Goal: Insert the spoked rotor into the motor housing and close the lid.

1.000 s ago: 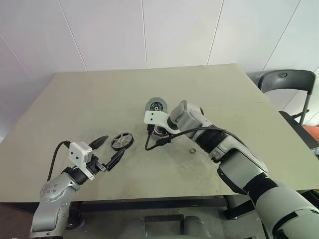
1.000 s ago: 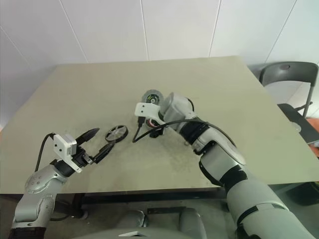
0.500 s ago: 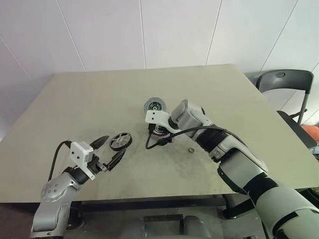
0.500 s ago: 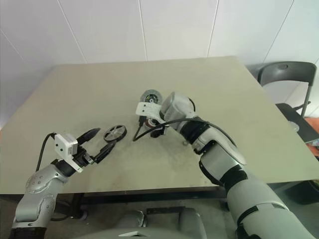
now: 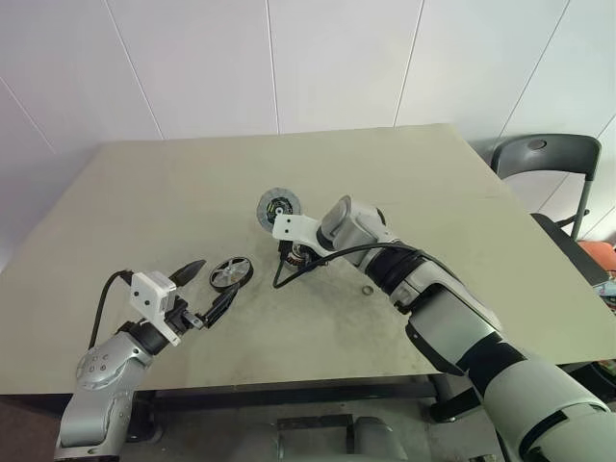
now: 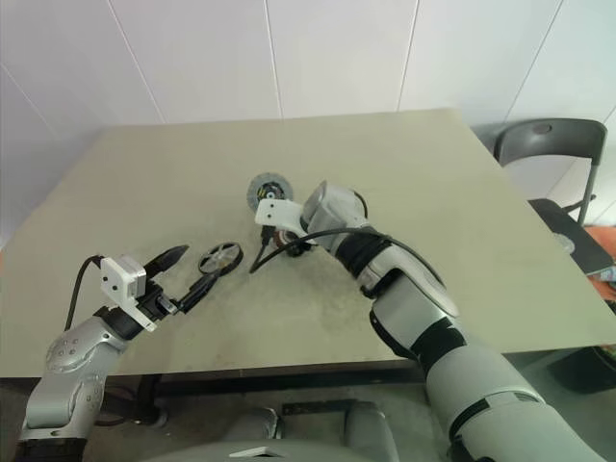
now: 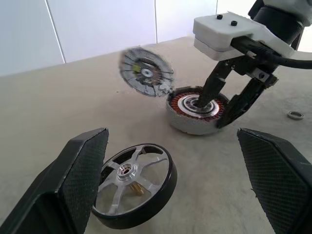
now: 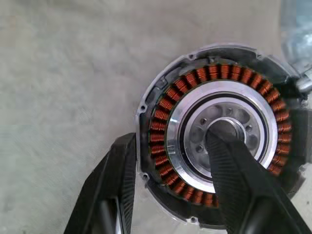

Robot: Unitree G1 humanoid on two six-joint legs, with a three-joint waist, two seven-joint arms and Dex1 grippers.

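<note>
We are counting one spoked rotor point(image 5: 232, 272), one motor housing point(image 7: 196, 110), one lid point(image 5: 278, 206) and one small ring point(image 5: 369, 288) on the table point(image 5: 144, 183). Nearest us, the left end effector point(image 5: 206, 292) is hovering level with its fingers spread wide, the rotor lying just beyond its tips. Further out, the right end effector point(image 8: 170, 185) is pointing steeply down at the housing, one finger point(image 8: 233, 170) in the central bore, the other point(image 8: 113, 180) outside the wall, pinching that wall. Compared with a second ago, the housing and lid are sitting further to our left, and the right fingers are narrowing. Farthest, the lid is leaning against the housing.
</note>
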